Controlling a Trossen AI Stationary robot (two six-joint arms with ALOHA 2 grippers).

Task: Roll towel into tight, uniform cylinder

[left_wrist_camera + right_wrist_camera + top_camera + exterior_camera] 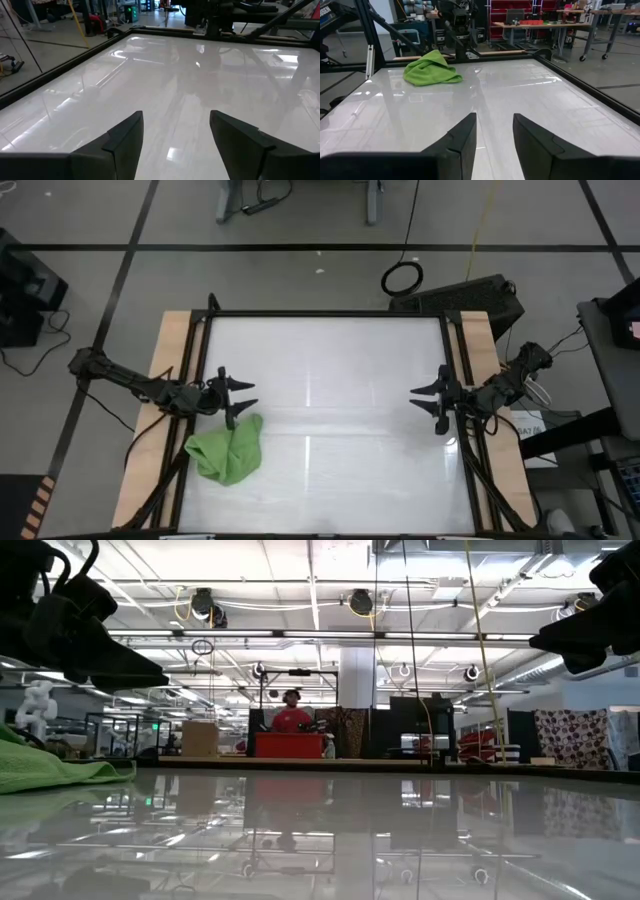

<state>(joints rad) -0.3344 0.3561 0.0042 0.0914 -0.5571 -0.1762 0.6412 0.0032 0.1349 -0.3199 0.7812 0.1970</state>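
Observation:
The lime-green towel [228,450] lies crumpled in a heap on the white tabletop near its left near corner; it also shows in the right wrist view [432,69] and at the left of the low view [50,768]. My left gripper [240,395] is open and empty, above the table just beyond the towel's far edge. My right gripper [425,402] is open and empty at the table's right side, far from the towel.
The white tabletop [330,380] has a black frame rail [330,314] around it and wooden side boards [165,380]. A person in red sits far behind the table [291,712]. Open table surface lies between the two grippers.

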